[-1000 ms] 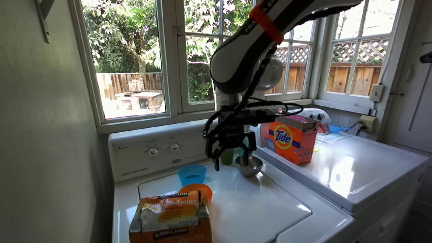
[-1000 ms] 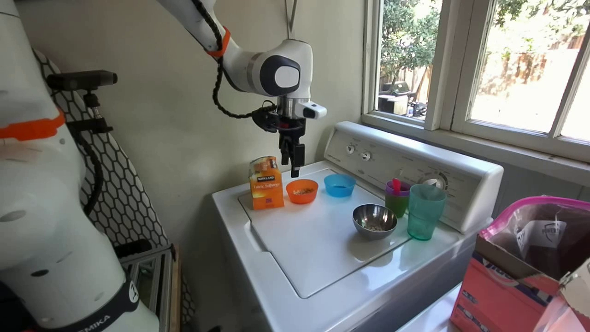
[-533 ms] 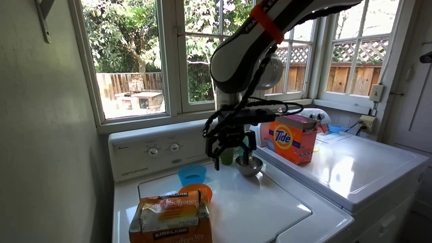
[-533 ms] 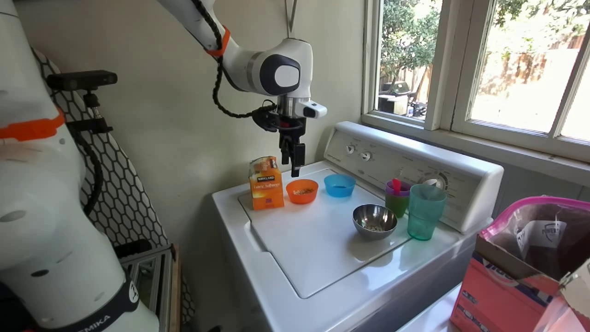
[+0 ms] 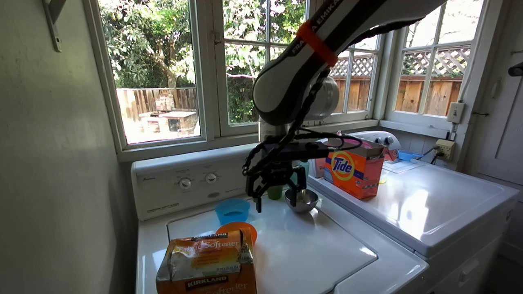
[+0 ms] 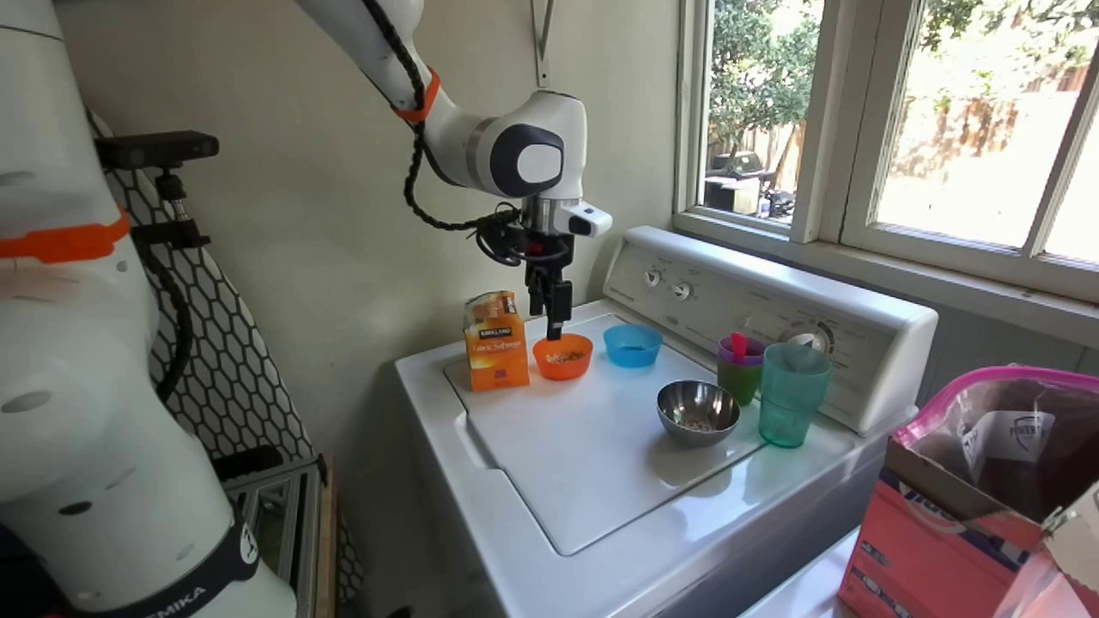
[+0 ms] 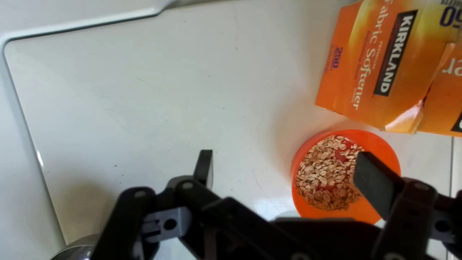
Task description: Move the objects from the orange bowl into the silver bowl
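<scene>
Overhead, my gripper (image 5: 276, 207) hangs above the white lid (image 6: 558, 463) of a laundry machine (image 6: 670, 532), its two fingers spread wide apart and pointing down. From my wrist view, one finger shows over the right side of the orange bowl (image 6: 562, 371), the other over the lid to the left; how high I stand above the bowl I cannot tell. Oat flakes (image 7: 326, 173) fill much of that bowl, with patches of red among them. In an exterior view the bowl sits upright on the far left part of the lid, between a Kirkland fabric softener box (image 6: 498, 365) just to its left and a light-blue bowl (image 6: 633, 354) just to its right. Nearer and farther right, well apart from the orange bowl, stands the silver bowl (image 6: 697, 439), with pale bits (image 6: 696, 424) at its bottom, too small for me to name. Just beyond it rise a green cup (image 6: 738, 384) and, to the right, a teal tumbler (image 6: 794, 399). In an exterior view, an orange Tide box (image 5: 347, 171) stands on the white machine (image 5: 445, 204) at right.
</scene>
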{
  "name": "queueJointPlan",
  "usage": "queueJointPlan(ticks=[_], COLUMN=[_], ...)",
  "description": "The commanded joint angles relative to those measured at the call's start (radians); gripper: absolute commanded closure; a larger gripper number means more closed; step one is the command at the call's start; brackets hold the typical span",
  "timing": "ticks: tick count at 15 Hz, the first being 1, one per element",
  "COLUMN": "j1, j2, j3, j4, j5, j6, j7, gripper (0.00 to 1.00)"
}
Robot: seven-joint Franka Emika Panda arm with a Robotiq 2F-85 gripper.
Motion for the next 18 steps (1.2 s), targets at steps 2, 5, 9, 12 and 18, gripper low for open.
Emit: queueJointPlan(ticks=[2,5,9,12,18], j1=[0.045,0.065,0.098,0.119,0.150], j2=[0.099,0.143,0.187,0.227,0.284], j3=[-0.033,-0.059,-0.092,-0.105,-0.129], j4=[0.023,0.037,0.055,0.081,0.118], j5=[-0.015,-0.027,-0.044,-0.066,-0.090], j6=[0.135,0.179,0.213,0.201,0.192], j7=[0.111,0.162,0.236,0.241,0.239], gripper=[0.00,0.00,0.00,0.00,0.00])
